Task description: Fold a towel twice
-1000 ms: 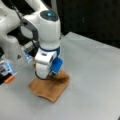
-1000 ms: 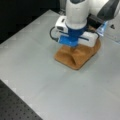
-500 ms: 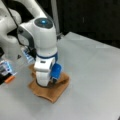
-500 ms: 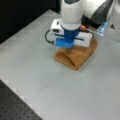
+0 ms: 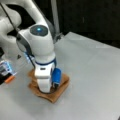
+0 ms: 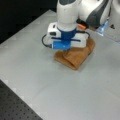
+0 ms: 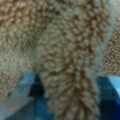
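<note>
Up close in your wrist view, a ridge of the towel (image 7: 67,75), looped orange-brown terry, runs between the blue fingers (image 7: 25,85) of the gripper (image 7: 66,100), which pinch it. In both front views it lies folded into a small bundle on the grey table (image 6: 50,95), directly under the gripper (image 5: 48,87).

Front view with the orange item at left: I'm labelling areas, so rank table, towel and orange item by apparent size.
1. Table, by far the largest.
2. Towel, partly hidden under the gripper.
3. Orange item, smallest, partly cut off.
</note>
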Robot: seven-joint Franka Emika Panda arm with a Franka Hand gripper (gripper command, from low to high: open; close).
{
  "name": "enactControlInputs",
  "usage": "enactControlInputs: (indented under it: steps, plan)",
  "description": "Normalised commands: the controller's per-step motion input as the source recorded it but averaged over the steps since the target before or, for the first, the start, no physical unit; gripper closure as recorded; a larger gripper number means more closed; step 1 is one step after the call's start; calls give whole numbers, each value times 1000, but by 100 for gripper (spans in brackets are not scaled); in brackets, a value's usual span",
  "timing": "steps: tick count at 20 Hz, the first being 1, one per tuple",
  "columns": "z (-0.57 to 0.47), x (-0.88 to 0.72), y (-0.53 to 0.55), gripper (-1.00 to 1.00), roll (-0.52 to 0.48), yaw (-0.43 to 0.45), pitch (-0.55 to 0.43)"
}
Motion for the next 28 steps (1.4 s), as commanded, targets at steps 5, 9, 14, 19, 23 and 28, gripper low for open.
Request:
enactControlInputs:
  steps: [5,9,14,19,23,28]
  plan:
    - [-302,-111,-143,100,175,-76,-169]
    - [-372,-149,-177,100,176,-85,-171]
    - [-217,-106,-115,100,139,-82,-167]
    - [-187,-60,-92,100,83,-51,-150]
    - [-196,-58,-91,100,48,-31,-165]
    - [-157,-72,-91,100,27,-24,-178]
